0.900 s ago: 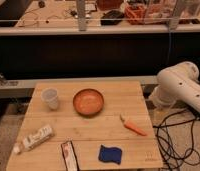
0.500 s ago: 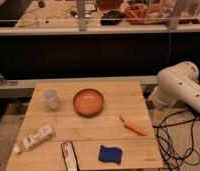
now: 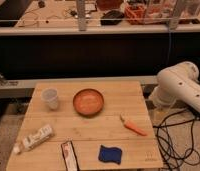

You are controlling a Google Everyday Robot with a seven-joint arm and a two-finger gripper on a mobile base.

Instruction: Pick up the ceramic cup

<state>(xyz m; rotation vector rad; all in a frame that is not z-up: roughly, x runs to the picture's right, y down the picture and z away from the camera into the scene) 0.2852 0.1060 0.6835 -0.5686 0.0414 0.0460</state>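
The ceramic cup is small and pale grey, standing upright on the left part of the wooden table. Nothing touches it. A bulky white segment of my arm shows beyond the table's right edge, well away from the cup. My gripper is in view at the right; no fingers show anywhere over the table.
An orange-brown bowl sits just right of the cup. A white tube-like bottle lies at the front left, a flat bar and a blue sponge at the front, an orange carrot-like piece at the right. Black cables trail on the floor.
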